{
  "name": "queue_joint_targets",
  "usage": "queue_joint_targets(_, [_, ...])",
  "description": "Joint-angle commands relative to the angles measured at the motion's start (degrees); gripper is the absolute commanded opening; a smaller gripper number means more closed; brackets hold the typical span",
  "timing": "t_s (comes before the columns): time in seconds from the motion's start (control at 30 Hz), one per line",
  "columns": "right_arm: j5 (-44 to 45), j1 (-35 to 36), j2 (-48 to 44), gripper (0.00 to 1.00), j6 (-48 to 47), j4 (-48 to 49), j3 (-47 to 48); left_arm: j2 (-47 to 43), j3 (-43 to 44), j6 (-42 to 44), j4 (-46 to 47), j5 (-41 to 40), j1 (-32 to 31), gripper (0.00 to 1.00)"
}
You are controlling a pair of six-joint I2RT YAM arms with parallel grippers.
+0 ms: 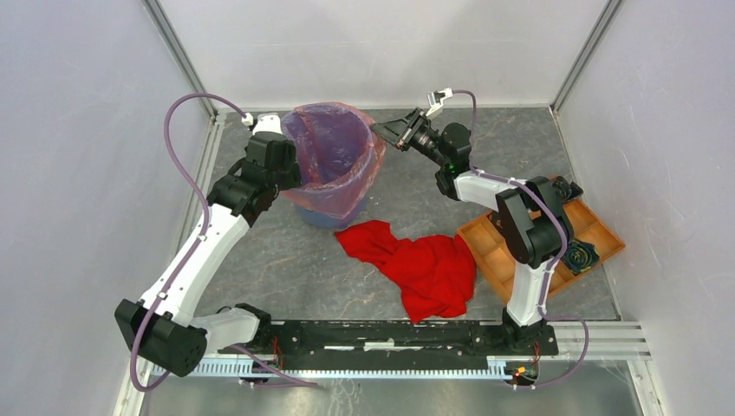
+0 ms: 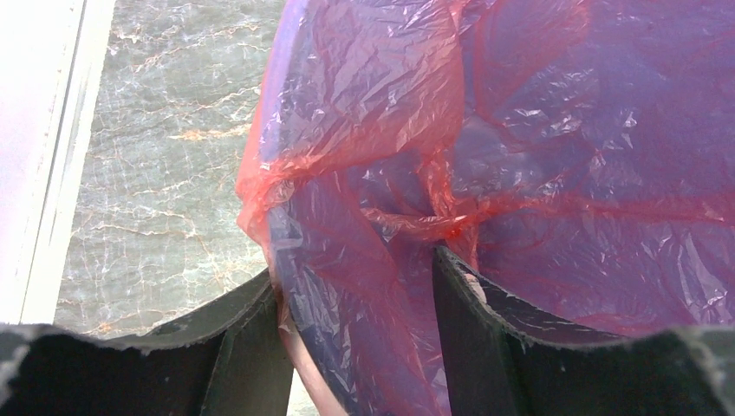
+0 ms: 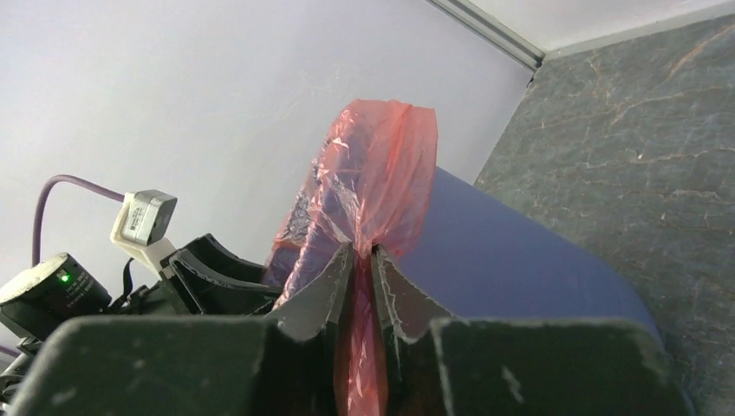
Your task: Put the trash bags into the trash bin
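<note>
Your right gripper [image 3: 364,253] is pinched tight on a fold of the trash bag [image 3: 381,165] at the rim of the bin [image 3: 520,260]. Your left gripper [image 2: 355,269] stands wide astride the opposite rim, with film between its fingers. You have the bag lining the bin, near the far edge of the tabletop [image 1: 286,260], left of middle.

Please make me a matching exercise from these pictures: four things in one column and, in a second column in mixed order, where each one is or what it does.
Things
1. trash bag
2. red cloth
3. compartment tray
4. right gripper

Places or states
A. lies crumpled on the table
B. shut on a fold of thin film
C. lines the trash bin, draped over its rim
D. beside the right arm, at the table's right side

Pairs: 1-C, 2-A, 3-D, 4-B
</note>
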Motion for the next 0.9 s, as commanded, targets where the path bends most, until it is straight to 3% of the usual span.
queue_joint_targets(0.0, [0.71,-0.30,0.70,0.15,-1.22,2.49,-0.87,-0.54,0.39,-2.35,-1.35,2.47,-0.22,0.62])
queue_joint_targets(0.17, [1.26,-0.30,1.48,0.02,-4.74,-0.03,-1.12,-1.72,5.71,-3.56,-4.96,3.08,-0.28,0.76])
queue_joint_targets(0.43, [0.87,-0.27,3.91,0.04,-6.40,-1.03,0.05,-7.79,7.19,-8.02,-8.89,0.23,-0.27,1.00])
queue_joint_targets(0.57, [0.60,-0.29,4.03,0.12,-7.08,-1.80,0.56,-15.93,1.23,-15.02,-10.02,-5.06,-0.22,0.99])
queue_joint_targets(0.73, [0.64,-0.31,3.36,0.24,-7.71,-2.37,0.45,-23.92,-6.46,-24.29,-11.69,-9.85,-0.20,0.82])
queue_joint_targets(0.87, [0.55,-0.30,2.93,0.25,-7.81,-2.36,0.50,-18.78,-3.97,-25.14,-14.22,-4.64,3.31,0.69])
